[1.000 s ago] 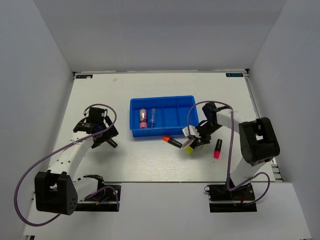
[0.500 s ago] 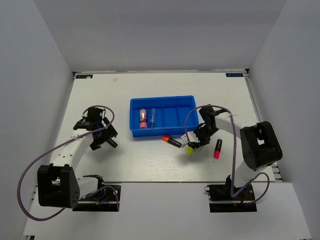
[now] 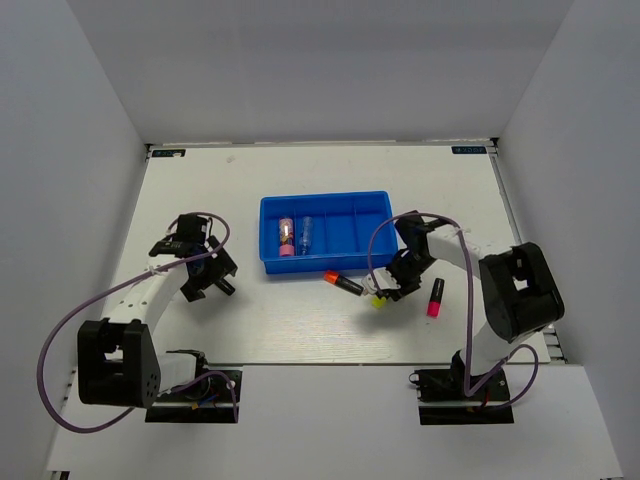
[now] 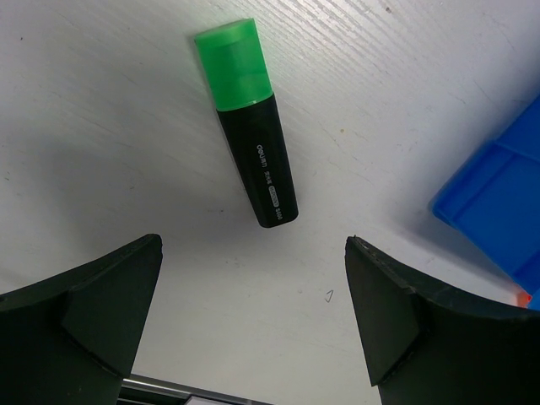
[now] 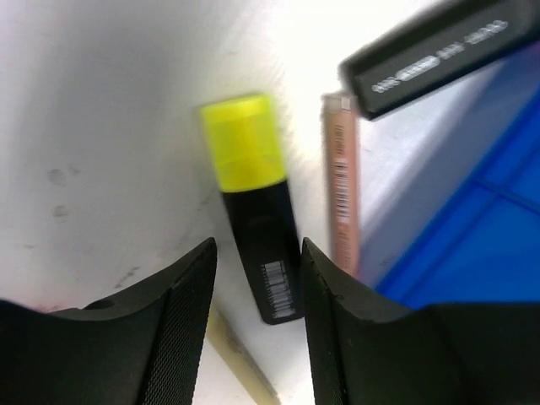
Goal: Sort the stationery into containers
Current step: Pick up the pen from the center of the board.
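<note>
Since a second ago, see the right tool turned at the wrist and drawn slightly toward the arm bases, low over the yellow marker; see the left arm's shoulder swung a little, with the left tool kept above the same patch of bench.

Find the right tool closed about halfway, one finger on each side of the yellow marker's black barrel. Find that marker flat on the bench, near the tray's right front corner. Note a thin pale stick lying parallel just beside it, on the tray side, outside the grip.

Find the left tool spread fully wide and holding nothing, hovering above the green marker. See that marker flat on the bench just beyond the fingertips, touched by neither, with a tray corner off to one side and apart from it.

Count two things in the tray: a pink tube in the leftmost compartment and a clear-blue tube in the next. See the orange marker on the bench just in front of the tray, left of the right tool, and the pink marker on the bench to that tool's right, well outside the tray. Find both unmoved.
</note>
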